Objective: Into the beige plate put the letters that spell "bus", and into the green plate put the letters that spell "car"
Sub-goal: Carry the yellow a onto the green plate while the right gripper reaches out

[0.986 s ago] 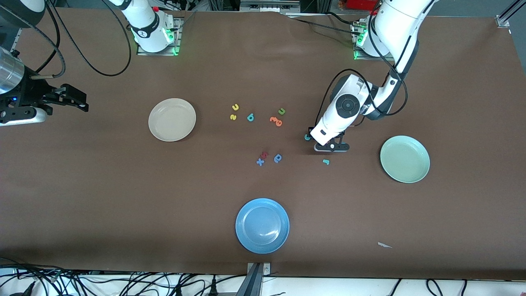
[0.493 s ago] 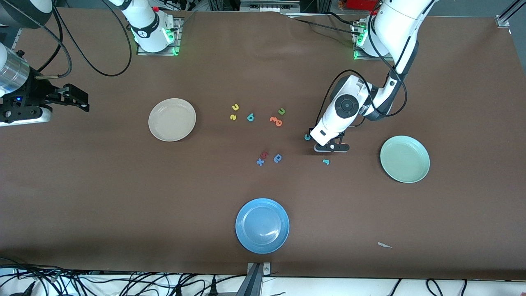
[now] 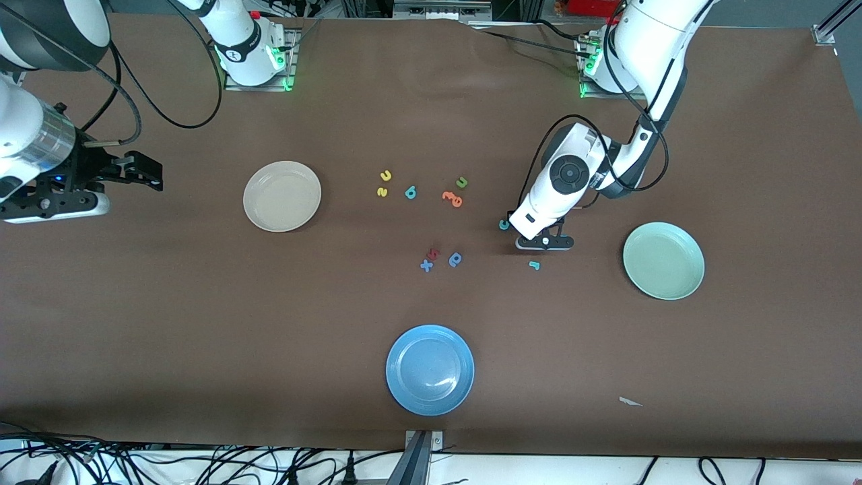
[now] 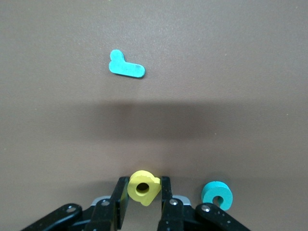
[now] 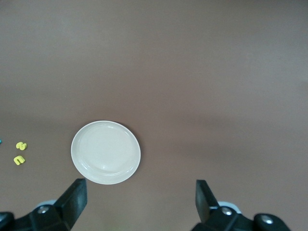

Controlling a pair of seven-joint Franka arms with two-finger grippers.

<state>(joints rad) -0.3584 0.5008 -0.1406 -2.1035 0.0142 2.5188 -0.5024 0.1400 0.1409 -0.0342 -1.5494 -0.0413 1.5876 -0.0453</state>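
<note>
place: robotics lab | evidence: brown-covered table [image 3: 202, 323], bolted arm bases [image 3: 256, 67], loose cables [image 3: 202, 465]

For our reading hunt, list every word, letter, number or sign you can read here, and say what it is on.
"u": yellow u, on the table.
"s": yellow s.
"u": green u.
"x": blue x.
"c": teal c.
"r": teal r.
"a": yellow a, gripped in the left hand.
Other foam letters and the arm markings: too small to read.
Printed words or numbers: none.
</note>
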